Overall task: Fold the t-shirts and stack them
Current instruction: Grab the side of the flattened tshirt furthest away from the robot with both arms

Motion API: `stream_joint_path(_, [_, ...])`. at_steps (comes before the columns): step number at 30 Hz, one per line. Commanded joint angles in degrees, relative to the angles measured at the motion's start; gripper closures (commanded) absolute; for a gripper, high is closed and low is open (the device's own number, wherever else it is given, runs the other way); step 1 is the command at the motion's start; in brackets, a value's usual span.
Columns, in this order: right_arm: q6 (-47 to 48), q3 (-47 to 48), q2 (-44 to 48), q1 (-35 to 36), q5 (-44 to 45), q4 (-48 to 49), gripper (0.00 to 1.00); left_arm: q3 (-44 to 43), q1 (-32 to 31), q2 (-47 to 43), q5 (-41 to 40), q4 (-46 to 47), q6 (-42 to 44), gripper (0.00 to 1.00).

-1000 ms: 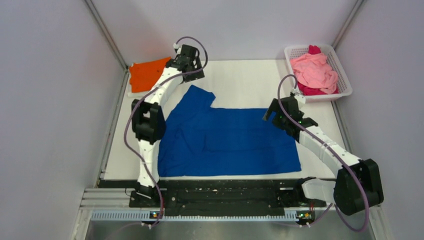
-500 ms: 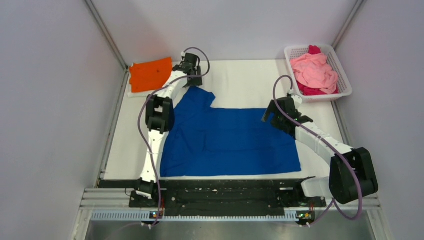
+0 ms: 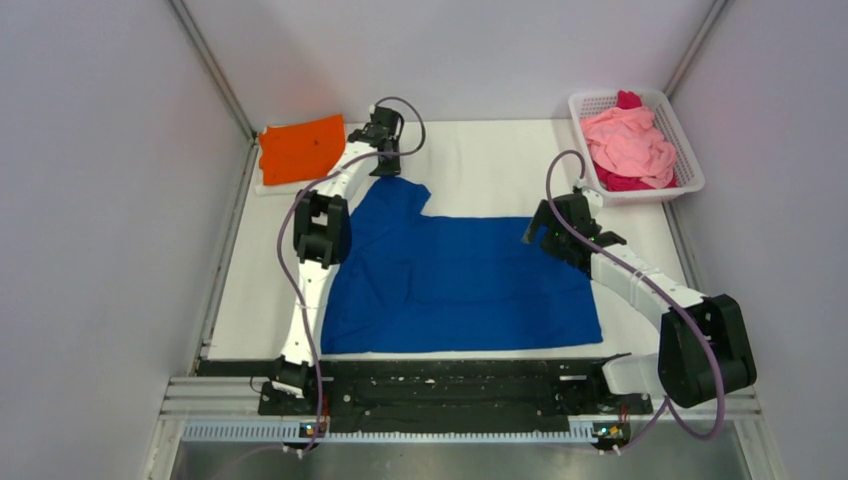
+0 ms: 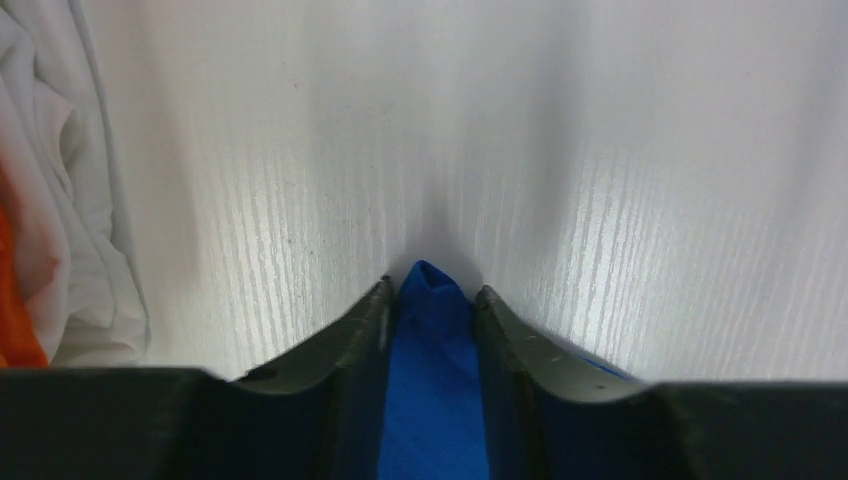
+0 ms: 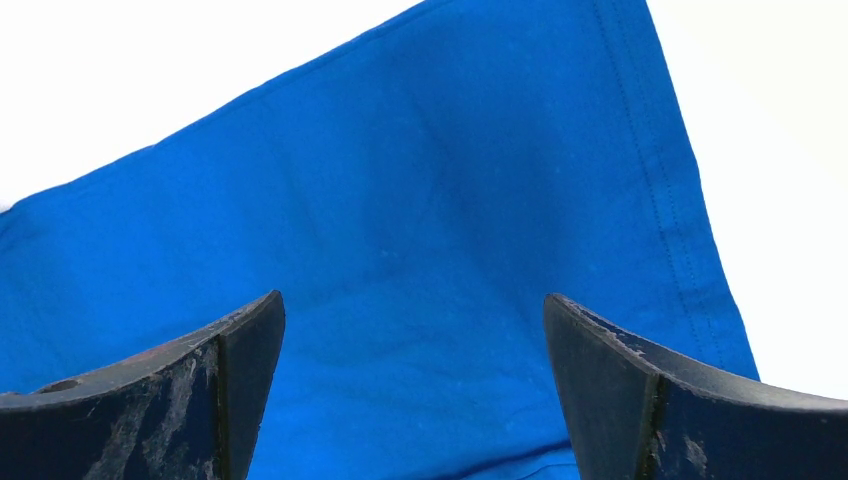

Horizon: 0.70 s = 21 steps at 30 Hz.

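Lowered since a second ago, the left gripper (image 4: 432,292) is closing on a sleeve tip of the blue t-shirt (image 3: 460,280), which lies spread mid-worktop (image 3: 490,165). The right gripper (image 5: 415,310) gapes wide and empty over the shirt's far-right corner. An orange t-shirt (image 3: 298,148) lies in the far-left corner, and pink t-shirts (image 3: 628,140) fill the basket (image 3: 692,160) in the far-right corner.

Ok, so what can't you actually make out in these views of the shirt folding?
Basket, top view: pink cloth piled over magenta cloth; garment count unclear.
Blue t-shirt, top view: left edge partly under the left arm.
Right gripper, right wrist view: open above the blue, contact unclear.
Orange t-shirt, left wrist view: cut by left edge.
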State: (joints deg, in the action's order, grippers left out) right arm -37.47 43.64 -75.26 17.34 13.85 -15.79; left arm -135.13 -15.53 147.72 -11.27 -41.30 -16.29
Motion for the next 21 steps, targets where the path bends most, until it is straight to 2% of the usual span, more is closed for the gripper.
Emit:
stream_joint_path(1, [0.43, 1.42, 0.11, -0.60, 0.95, 1.31, 0.02, -1.79, -0.70, 0.04, 0.51, -2.57, 2.58, 0.64])
stream_joint_path(5, [0.42, 1.81, -0.46, -2.03, 1.28, 0.64, 0.02, -1.61, -0.85, -0.82, 0.81, -2.52, 3.19, 1.00])
stream_joint_path(11, [2.20, 8.39, -7.12, -5.42, 5.14, -4.22, 0.04, 3.93, -1.14, -6.94, 0.60, 0.87, 1.52, 1.00])
stream_joint_path(16, [4.89, 22.07, -17.76, -6.53, 10.18, -10.72, 0.10, 12.71, -2.27, -14.72, -0.01, 4.63, 1.60, 1.00])
stream_joint_path(21, [6.14, 34.66, -29.93, -6.90, 15.30, -18.90, 0.11, 24.52, -3.07, -22.85, 0.66, 9.22, 0.35, 1.00])
